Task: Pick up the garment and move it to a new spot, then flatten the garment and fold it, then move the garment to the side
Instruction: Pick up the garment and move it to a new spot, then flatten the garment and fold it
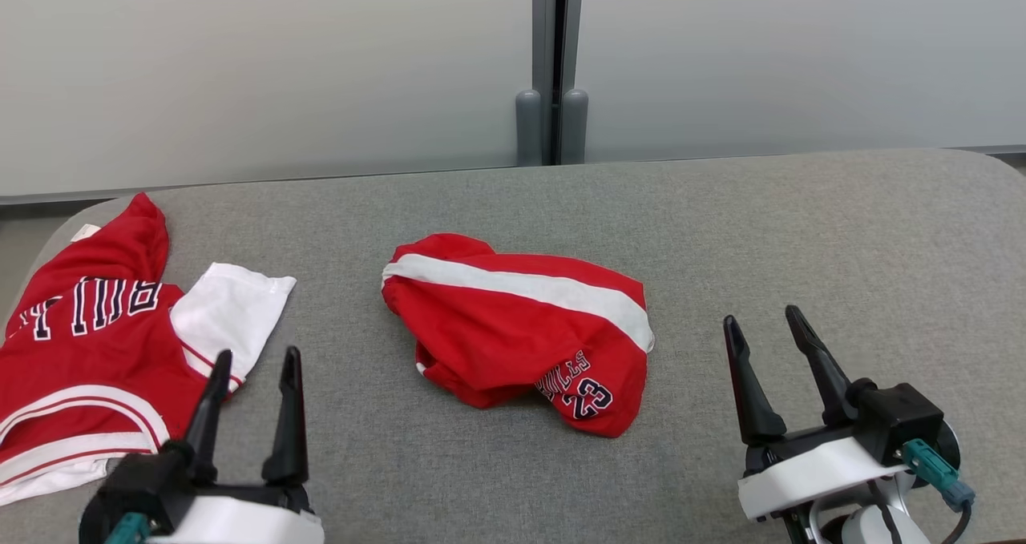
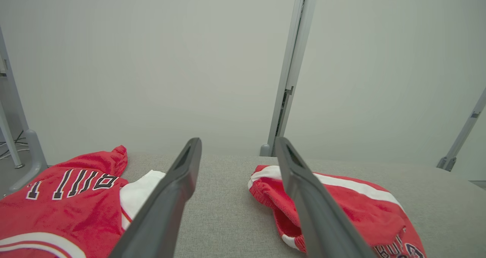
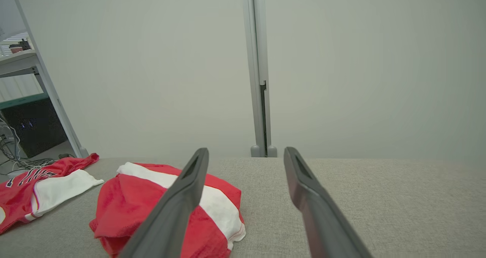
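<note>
Shorts (image 1: 497, 336) are lying crumpled at the middle of the worktop (image 1: 801, 231); left gripper (image 1: 257, 354) and right gripper (image 1: 761, 315) are hovering open at its near edge. Pickup seems to be pending, calling for a reach and pinch.

Lab-like room: frosted partition panels (image 1: 264, 71), padded grey worktable (image 1: 481, 199), loose cables (image 3: 9, 147).

- On the red shorts (image 1: 513, 320), near the lower corner: the number "23" in dark figures edged white, clearly legible in the head view.
- Just above that number, a small arched word in the same lettering, tilted, reads "BULLS".
- On the red jersey (image 1: 88, 328), across the chest: large dark letters edged white, upside down to the head camera; "BULL" is legible, anything further cannot be made out.
</note>
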Available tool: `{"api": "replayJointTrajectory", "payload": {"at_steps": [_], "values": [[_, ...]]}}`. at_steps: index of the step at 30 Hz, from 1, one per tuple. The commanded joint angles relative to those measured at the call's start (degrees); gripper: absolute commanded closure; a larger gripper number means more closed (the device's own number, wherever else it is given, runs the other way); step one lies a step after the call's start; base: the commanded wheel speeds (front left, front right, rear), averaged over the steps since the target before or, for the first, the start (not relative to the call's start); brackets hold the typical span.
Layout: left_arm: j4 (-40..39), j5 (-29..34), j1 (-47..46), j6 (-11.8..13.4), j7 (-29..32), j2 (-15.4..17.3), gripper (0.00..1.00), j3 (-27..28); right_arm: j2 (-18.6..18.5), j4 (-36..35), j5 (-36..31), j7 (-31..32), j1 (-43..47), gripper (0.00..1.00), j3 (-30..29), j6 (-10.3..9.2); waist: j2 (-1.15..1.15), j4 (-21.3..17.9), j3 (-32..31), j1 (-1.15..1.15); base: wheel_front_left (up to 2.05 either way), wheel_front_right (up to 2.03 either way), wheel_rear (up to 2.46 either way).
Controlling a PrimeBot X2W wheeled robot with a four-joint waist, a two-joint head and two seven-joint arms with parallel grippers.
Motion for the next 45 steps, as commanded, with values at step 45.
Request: {"api": "replayJointTrajectory", "payload": {"at_steps": [45], "values": [[17.95, 1.86, -15.18, -13.61, 20.26, -2.95, 0.00, 6.77, -0.35, 0.25, 0.78, -0.27, -4.32, 0.00, 2.60, 0.09, 0.00, -7.11, 4.97, 0.00, 0.00, 0.00, 0.00]]}}
